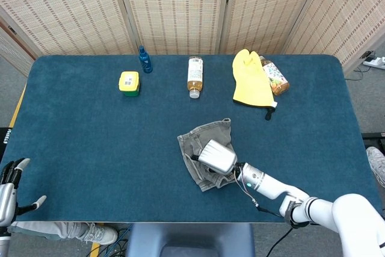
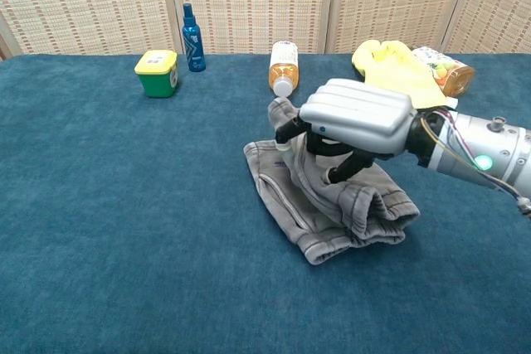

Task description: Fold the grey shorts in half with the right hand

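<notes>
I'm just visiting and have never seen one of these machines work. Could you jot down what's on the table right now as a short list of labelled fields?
Surface: blue table
Being handled: grey shorts, partly folded over
Right hand: pinches the shorts' edge above the pile
Left hand: off the near-left table edge, holds nothing
Back row: green tub with yellow lid, blue bottle, lying tea bottle, yellow glove, second lying bottle

Right hand (image 2: 357, 119) grips cloth; left hand (image 1: 12, 188) apparently open, low.

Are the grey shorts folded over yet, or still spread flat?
Partly folded: the right hand holds one side of the shorts lifted over the other, not yet laid flat.
</notes>
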Available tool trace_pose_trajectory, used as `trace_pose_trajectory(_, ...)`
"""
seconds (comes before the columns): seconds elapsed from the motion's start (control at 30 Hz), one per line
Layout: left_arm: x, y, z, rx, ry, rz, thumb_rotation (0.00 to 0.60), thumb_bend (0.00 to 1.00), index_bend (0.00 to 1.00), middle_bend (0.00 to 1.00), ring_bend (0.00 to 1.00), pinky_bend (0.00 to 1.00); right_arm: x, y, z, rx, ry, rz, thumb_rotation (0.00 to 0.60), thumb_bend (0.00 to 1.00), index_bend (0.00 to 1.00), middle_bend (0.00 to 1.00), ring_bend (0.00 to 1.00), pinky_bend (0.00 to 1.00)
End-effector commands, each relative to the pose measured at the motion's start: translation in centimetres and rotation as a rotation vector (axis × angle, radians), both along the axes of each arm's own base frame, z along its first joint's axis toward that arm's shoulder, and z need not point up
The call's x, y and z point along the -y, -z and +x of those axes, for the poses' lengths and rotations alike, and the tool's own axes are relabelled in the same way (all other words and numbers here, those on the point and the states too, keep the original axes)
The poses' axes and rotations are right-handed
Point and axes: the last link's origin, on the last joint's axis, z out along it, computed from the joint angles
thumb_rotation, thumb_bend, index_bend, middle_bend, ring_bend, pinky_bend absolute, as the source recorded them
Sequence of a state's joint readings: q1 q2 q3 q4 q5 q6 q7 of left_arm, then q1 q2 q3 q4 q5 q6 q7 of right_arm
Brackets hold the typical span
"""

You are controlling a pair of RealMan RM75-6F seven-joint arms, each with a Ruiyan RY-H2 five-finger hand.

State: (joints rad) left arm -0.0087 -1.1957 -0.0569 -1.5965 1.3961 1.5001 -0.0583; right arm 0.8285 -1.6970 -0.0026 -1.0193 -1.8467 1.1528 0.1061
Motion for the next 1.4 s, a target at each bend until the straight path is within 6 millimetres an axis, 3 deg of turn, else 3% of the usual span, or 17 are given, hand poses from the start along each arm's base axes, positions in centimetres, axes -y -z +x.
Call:
trace_pose_trajectory(0.03,0.0,0.0,0.0,0.000,-0.002,0.000,0.600,0.17,0.14,0.12,0.06,0.28,0.2,0.7,0.4,-0.005,0.009,0.004,0.600,0.48,0.69,1.00,1.00,0.98)
trace_pose_trajectory(0.27,0.3,-0.2,-0.2,-0.003,-0.010,0.002,0.600,0.17,0.14,0.12,0.06,0.28,0.0,2.2,1.1,-0.026,0.029,0.018,0.600,0.47,0.67,1.00,1.00,0.98)
trace_pose_trajectory(0.47,0.5,-0.2,-0.2,-0.002,-0.013,0.000,0.600,0.17,0.14,0.12,0.06,0.28,-0.3,3.1,1.3,-0.048,0.086,0.045,0.600,0.43,0.38,0.97,1.00,0.98)
trace_pose_trajectory(0.57,0.6,-0.2,-0.3,-0.001,-0.014,0.001,0.600,0.17,0.14,0.12,0.06,0.28,-0.5,3.3,1.5,-0.062,0.116,0.050,0.600,0.36,0.23,0.96,1.00,0.98)
trace_pose_trajectory(0.77,0.8,-0.3,-0.3,0.002,-0.015,0.006,0.600,0.17,0.14,0.12,0.06,0.28,-0.9,2.8,1.5,-0.061,0.158,0.036,0.600,0.24,0.13,0.95,1.00,0.98)
trace_pose_trajectory(0.9,0.8,-0.4,-0.2,0.001,-0.009,0.010,0.600,0.17,0.14,0.12,0.06,0.28,-0.7,0.9,1.8,-0.003,0.181,-0.012,0.600,0.17,0.09,0.95,1.00,0.98)
trace_pose_trajectory(1.1,0.4,-0.5,0.1,0.004,0.008,0.014,0.600,0.17,0.14,0.12,0.06,0.28,0.3,-3.1,1.3,0.063,0.226,-0.111,0.600,0.15,0.09,0.95,1.00,0.98)
trace_pose_trajectory(1.3,-0.2,-0.5,0.5,0.000,0.023,0.009,0.600,0.17,0.14,0.12,0.06,0.28,0.0,-7.9,-1.7,0.048,0.289,-0.226,0.600,0.16,0.09,0.94,0.98,0.98)
trace_pose_trajectory(1.4,-0.6,-0.3,0.8,0.001,0.036,0.004,0.600,0.17,0.14,0.12,0.06,0.28,-0.9,-10.4,-3.7,0.021,0.341,-0.293,0.600,0.22,0.10,0.91,0.96,0.98)
